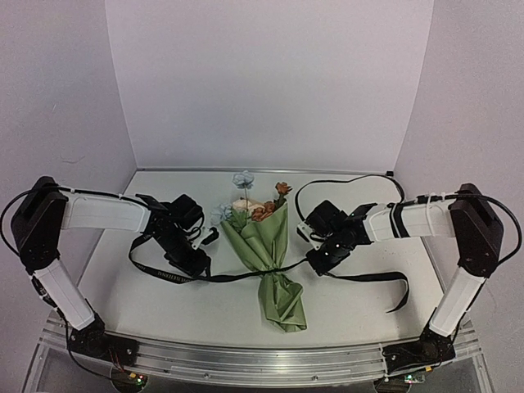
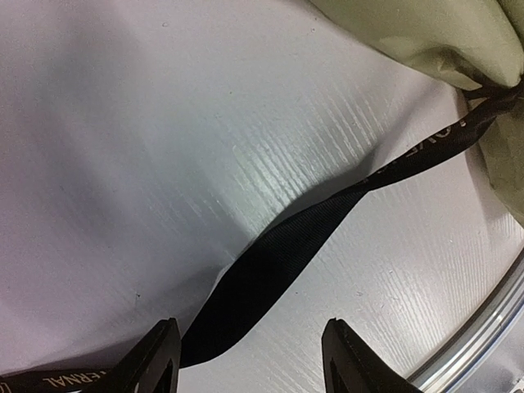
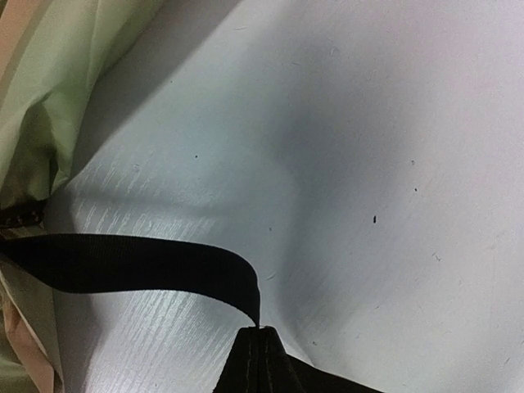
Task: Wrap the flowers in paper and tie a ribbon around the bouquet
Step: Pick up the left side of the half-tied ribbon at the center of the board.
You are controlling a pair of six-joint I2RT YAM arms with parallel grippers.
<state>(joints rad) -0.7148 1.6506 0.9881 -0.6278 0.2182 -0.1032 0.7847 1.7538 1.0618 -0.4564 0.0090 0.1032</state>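
With the wrapping apparently done and the tying in hand, my two grippers flank the bouquet (image 1: pixel 266 246), which lies on the table (image 1: pixel 164 315) between them: just to the right of my left gripper (image 2: pixel 250 323), just to the left of my right gripper (image 3: pixel 260 336). The flowers (image 1: pixel 254 209) poke from the cone's wide end, beyond both sets of fingertips; the olive paper (image 1: pixel 280 301) tapers back toward my bases.

The ribbon (image 1: pixel 237 277) crosses the cone's narrow waist and runs out to each side. My right jaws are clenched on one strand, which curls up out of their tips toward the paper. My left jaws stand apart, released, with the other strand running between them, close against the left finger but not pinched.

Whether a knot has formed at the waist I cannot tell.

As I judge it, the next move calls for my left jaws to close on that strand, then for an even outward pull on both sides, so that the band tightens without dragging the bouquet sideways or crushing the paper.
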